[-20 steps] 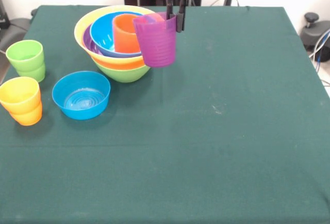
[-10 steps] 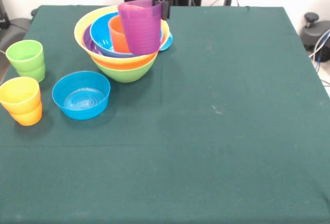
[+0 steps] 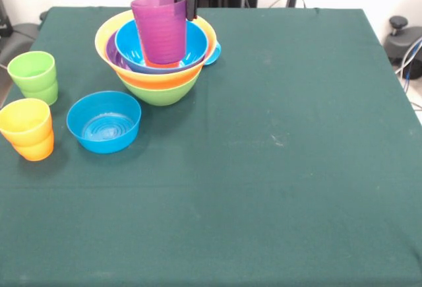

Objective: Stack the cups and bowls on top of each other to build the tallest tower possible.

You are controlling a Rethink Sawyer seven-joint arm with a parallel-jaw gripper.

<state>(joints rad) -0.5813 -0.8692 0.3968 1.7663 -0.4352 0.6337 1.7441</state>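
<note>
The tower stands at the table's far left: a lime green bowl (image 3: 158,93) as base, then an orange layer, the yellow bowl, a purple bowl (image 3: 113,54) and the big blue bowl (image 3: 194,48). My gripper (image 3: 184,4) comes down from the top edge, shut on the rim of the purple cup (image 3: 160,30). It holds the cup upright over the blue bowl's inside, right above the orange cup, of which only a sliver (image 3: 158,64) shows. Whether the two cups touch is hidden.
A smaller blue bowl (image 3: 104,122) sits in front of the tower. Green cups (image 3: 33,76) and a yellow cup on an orange one (image 3: 27,129) stand at the left edge. A light blue piece (image 3: 213,53) peeks out behind the tower.
My gripper carried the purple cup left and back, from beside the tower's right side to over the blue bowl, and the cup now covers the orange cup.
</note>
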